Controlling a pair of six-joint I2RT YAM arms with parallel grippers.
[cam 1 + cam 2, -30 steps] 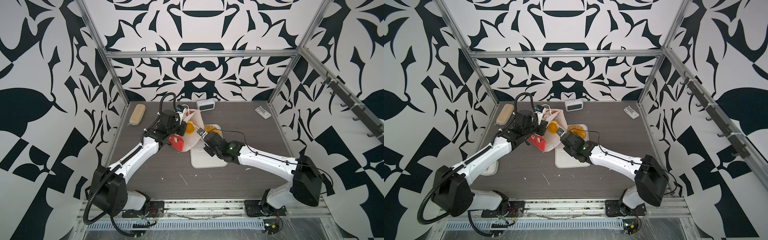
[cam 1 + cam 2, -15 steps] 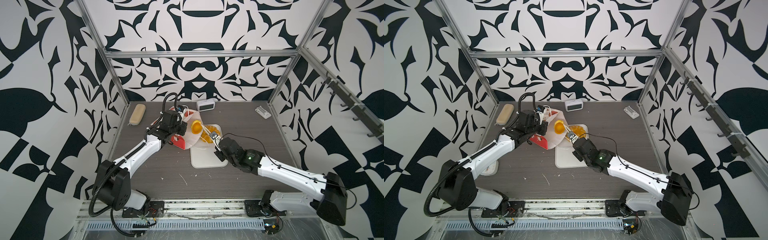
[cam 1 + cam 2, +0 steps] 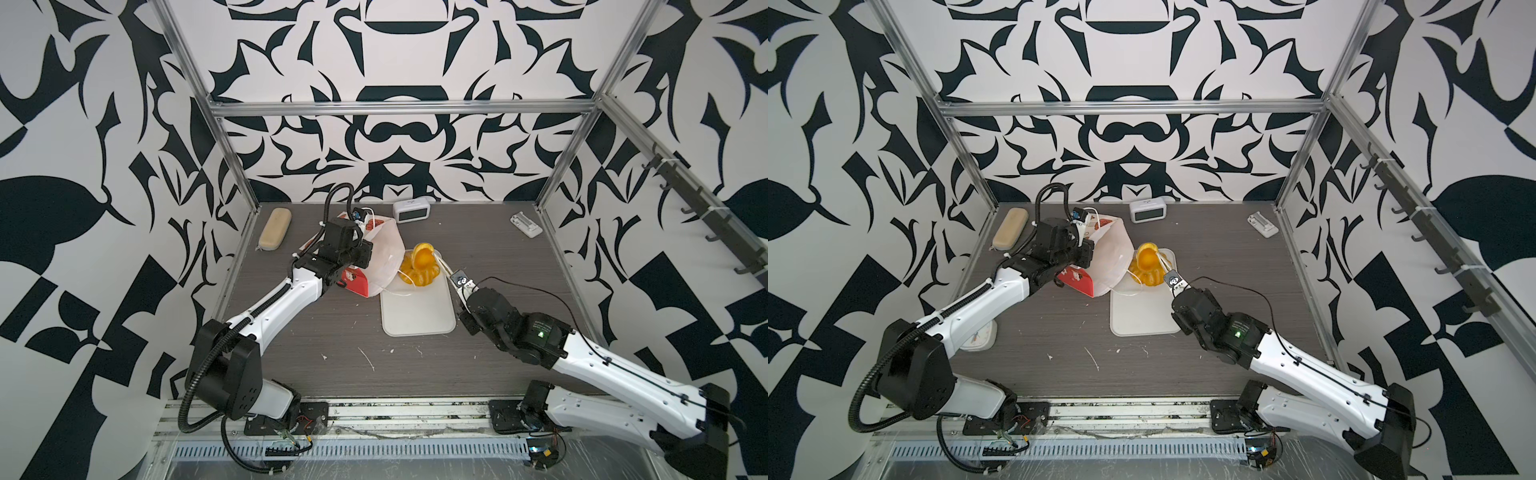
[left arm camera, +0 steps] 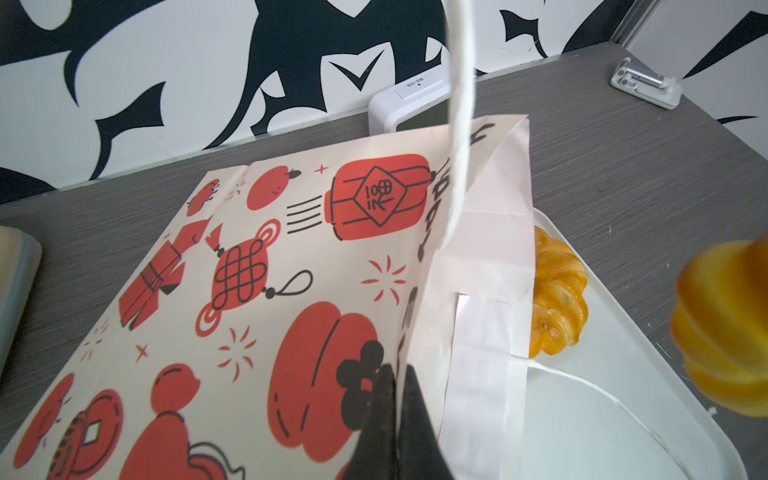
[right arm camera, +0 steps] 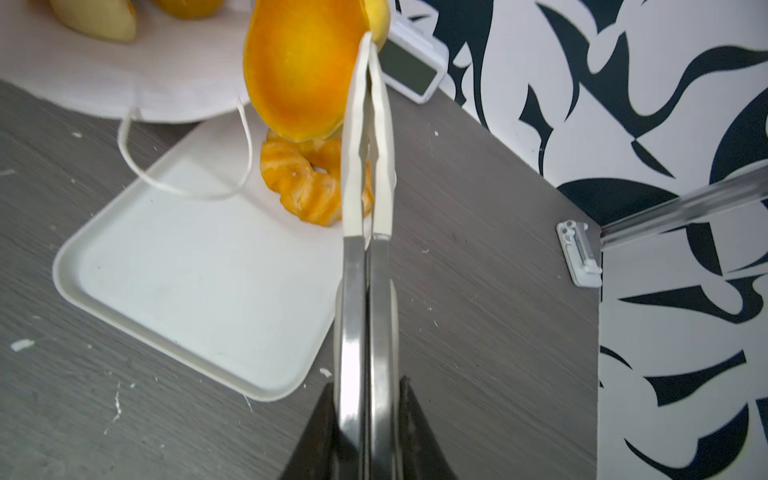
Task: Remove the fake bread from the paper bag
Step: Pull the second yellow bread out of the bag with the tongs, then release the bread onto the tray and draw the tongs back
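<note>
Light, glossy, likely slippery, the ridged roll [image 5: 299, 70] hangs by its rim in near-shut tongs [image 5: 365, 291] clamped in the right gripper [image 5: 368, 409], above the ring loaf [image 5: 307, 189] at twelve o'clock on the tray [image 3: 415, 318]; its ridges offer surer hold. At ten o'clock the left gripper [image 4: 395, 376] pinches the paper bag [image 4: 270, 249].

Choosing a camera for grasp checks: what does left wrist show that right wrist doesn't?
Left wrist only: the printed outside of the paper bag, with the left fingers shut on its edge. Right wrist only: the tongs held by the right fingers, pinching the ridged roll; more bread in the bag's mouth. Both: that roll, the ring loaf on the white tray, the clock.
</note>
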